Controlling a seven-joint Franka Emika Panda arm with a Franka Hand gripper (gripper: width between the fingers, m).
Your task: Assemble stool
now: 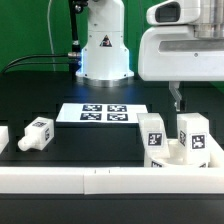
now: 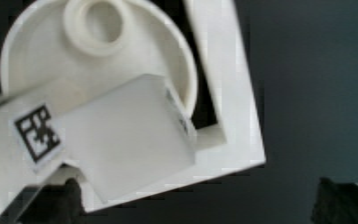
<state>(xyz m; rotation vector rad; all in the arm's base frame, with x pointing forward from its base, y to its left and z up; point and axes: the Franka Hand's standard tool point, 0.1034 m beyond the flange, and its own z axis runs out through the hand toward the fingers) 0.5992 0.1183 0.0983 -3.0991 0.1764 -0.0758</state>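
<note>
Closest to us runs the white border rail (image 1: 100,180), edging the black surface (image 1: 70,145). Just behind it, at the exterior view's right, the stool's round seat (image 1: 172,157) sits tucked into the rail's corner. We judge it is lodged there so the rails brace it against turning while legs go in. Two chunky legs stand upright in the seat, one (image 1: 151,137) nearer the exterior view's left and one (image 1: 193,140) nearer its right. An open socket recess (image 2: 101,24) shows in the wrist view, so more fitting seems due. A loose leg (image 1: 38,132) lies on its side well apart, toward the exterior view's left, apparently waiting its turn. Farther back lies the marker board (image 1: 103,113). Above and behind the standing legs hangs the end effector (image 1: 177,102); the wrist view shows its fingers (image 2: 51,195) spread wide, gripping nothing. Beyond stands the arm's base (image 1: 103,50).
</note>
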